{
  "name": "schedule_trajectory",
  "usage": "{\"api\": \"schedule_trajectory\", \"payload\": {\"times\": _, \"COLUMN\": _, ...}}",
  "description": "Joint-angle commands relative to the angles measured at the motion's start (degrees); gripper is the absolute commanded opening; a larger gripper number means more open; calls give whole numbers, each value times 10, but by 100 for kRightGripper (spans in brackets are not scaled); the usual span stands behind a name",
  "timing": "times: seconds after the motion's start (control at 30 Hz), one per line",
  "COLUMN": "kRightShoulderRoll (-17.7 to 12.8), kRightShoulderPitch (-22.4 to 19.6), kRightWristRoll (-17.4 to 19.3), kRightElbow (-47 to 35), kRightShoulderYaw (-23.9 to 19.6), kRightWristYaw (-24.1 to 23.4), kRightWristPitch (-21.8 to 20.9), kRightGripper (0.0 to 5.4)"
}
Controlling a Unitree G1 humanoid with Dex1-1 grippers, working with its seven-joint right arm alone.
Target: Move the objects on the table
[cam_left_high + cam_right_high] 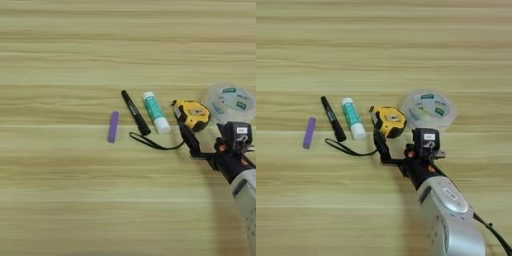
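Observation:
Small objects lie in a row on the table [75, 50]. From the left they are a short purple stick [113, 126], a black marker [135, 112], a white-and-teal glue stick [156, 112], a yellow tape measure [388, 121] and a clear tape roll [428, 108]. The tape measure's black strap [348, 149] trails left toward the marker. My right gripper [403, 141] is open just in front of the tape measure and the roll. Its left finger [380, 144] reaches up to the tape measure's near edge. Nothing sits between the fingers.
My silver forearm [448, 210] comes in from the bottom right and covers that corner of the table. Bare wood stretches across the far half and along the left side.

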Motion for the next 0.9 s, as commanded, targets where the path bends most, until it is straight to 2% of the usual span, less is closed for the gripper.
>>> {"api": "schedule_trajectory", "payload": {"times": 0.03, "kRightShoulderRoll": -10, "kRightShoulderPitch": -46, "kRightWristRoll": -10, "kRightElbow": 10, "kRightShoulderYaw": 0, "kRightWristYaw": -5, "kRightWristPitch": -31, "kRightGripper": 535}}
{"api": "schedule_trajectory", "payload": {"times": 0.57, "kRightShoulderRoll": -18, "kRightShoulderPitch": -164, "kRightWristRoll": -47, "kRightElbow": 193, "kRightShoulderYaw": -3, "kRightWristYaw": -15, "kRightWristPitch": -101, "kRightGripper": 535}}
{"api": "schedule_trajectory", "payload": {"times": 0.9, "kRightShoulderRoll": -14, "kRightShoulderPitch": -191, "kRightWristRoll": -61, "kRightElbow": 247, "kRightShoulderYaw": 0, "kRightWristYaw": -22, "kRightWristPitch": -140, "kRightGripper": 535}}
